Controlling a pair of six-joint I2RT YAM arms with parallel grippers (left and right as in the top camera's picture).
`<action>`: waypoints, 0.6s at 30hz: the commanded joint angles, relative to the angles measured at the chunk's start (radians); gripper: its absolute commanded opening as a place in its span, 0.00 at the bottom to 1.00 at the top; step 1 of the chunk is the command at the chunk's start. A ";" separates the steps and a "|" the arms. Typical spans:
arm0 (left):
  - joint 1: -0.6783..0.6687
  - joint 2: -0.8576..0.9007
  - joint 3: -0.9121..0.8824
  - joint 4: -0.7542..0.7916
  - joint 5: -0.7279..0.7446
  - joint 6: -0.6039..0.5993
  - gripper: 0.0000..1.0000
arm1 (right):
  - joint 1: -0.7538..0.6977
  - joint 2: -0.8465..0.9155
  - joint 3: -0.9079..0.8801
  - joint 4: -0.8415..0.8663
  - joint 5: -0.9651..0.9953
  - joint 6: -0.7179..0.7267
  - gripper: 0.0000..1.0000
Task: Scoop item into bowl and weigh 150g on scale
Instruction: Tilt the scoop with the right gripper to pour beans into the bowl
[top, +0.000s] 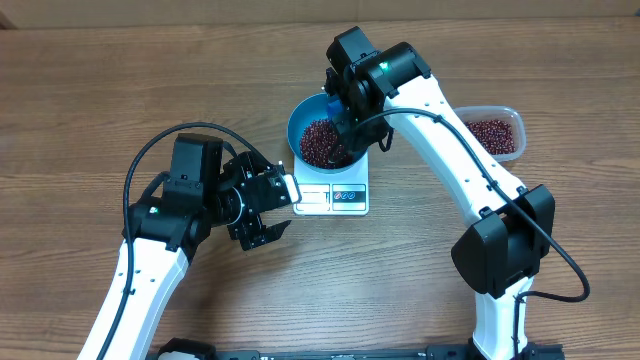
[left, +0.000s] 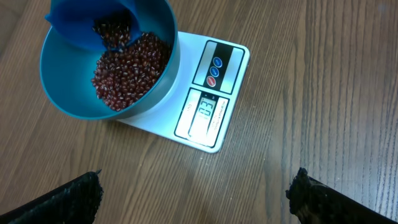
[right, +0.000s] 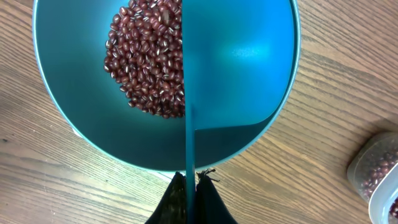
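Left gripper (top: 283, 208): jaws spread wide, holding nothing, above the wood-grain table (top: 90, 120) just to the left of the scale.

Scale (top: 335, 197): flat, white, square, smooth plastic. The display-and-button edge faces the robot.

Bowl (top: 296, 122): sits on the scale's far part. It is round, deep and glossy blue, and overhangs the platform. Inside is a loose matte pile of red-brown beans (top: 322, 142).

Right gripper (top: 345, 112): clamped tight on the thin handle of the blue scoop (left: 81, 25), over the bowl. In the right wrist view the handle is edge-on, running straight away from the fingers.

Only the left wrist view shows the scoop's mouth tipped down with beans at its lip. It also shows the display, though the digits are unreadable.

Clear tub (top: 495, 135): far right, rounded rectangle, holds more beans.
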 joint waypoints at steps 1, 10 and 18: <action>-0.007 0.005 -0.005 0.000 0.008 -0.010 1.00 | -0.002 -0.001 0.035 0.004 0.014 0.005 0.04; -0.007 0.005 -0.005 0.000 0.008 -0.010 1.00 | -0.002 -0.002 0.035 0.003 0.029 0.010 0.04; -0.007 0.005 -0.005 0.000 0.008 -0.010 0.99 | -0.001 -0.016 0.035 0.001 0.051 0.008 0.04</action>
